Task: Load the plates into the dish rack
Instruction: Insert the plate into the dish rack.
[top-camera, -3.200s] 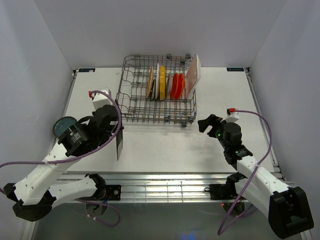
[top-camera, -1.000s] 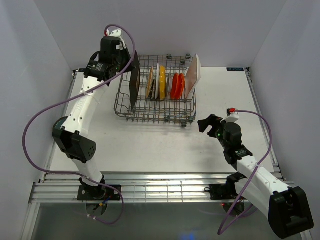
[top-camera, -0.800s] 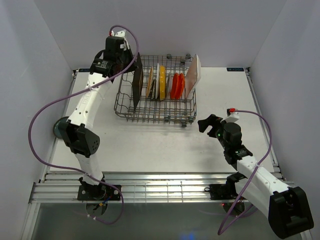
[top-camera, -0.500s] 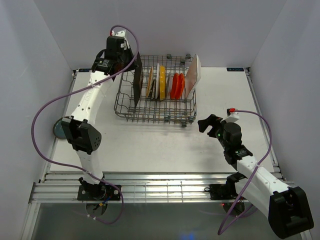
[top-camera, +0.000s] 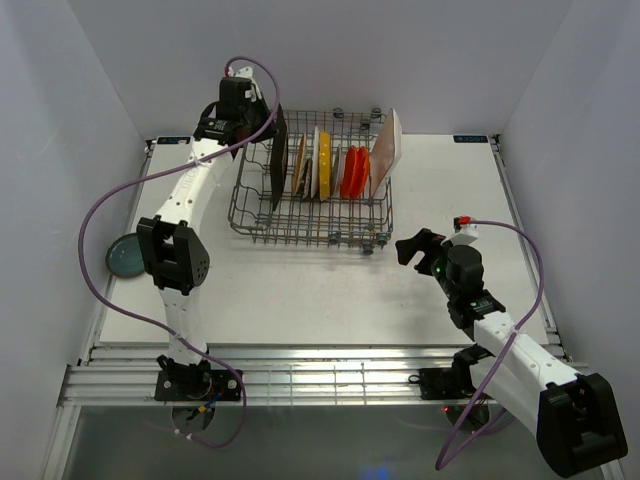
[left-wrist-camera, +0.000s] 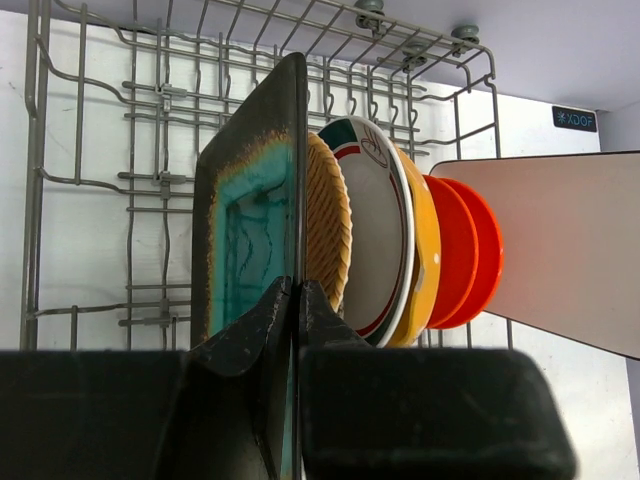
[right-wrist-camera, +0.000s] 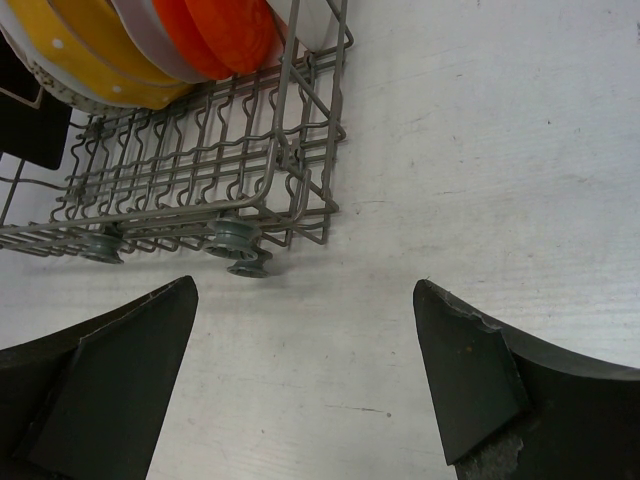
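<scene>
My left gripper (top-camera: 265, 128) is shut on the top edge of the square teal brown-rimmed plate (top-camera: 275, 165). It holds the plate upright in the left part of the grey wire dish rack (top-camera: 250, 215). In the left wrist view the square plate (left-wrist-camera: 250, 230) stands just left of the wooden plate (left-wrist-camera: 328, 215), then the white green-rimmed plate (left-wrist-camera: 375, 225), the yellow one (left-wrist-camera: 425, 255), the orange-red one (left-wrist-camera: 465, 250) and the white rectangular one (left-wrist-camera: 560, 250). My right gripper (top-camera: 415, 245) is open and empty over bare table right of the rack's front corner.
A dark teal plate (top-camera: 125, 256) lies flat on the table at the far left, beside my left arm's elbow. The rack's front right corner and its foot (right-wrist-camera: 235, 240) show in the right wrist view. White walls enclose the table.
My left arm has carried the square teal plate from the front left of the table up into the rack and shifted it right towards the wooden plate. The right arm has not moved.
</scene>
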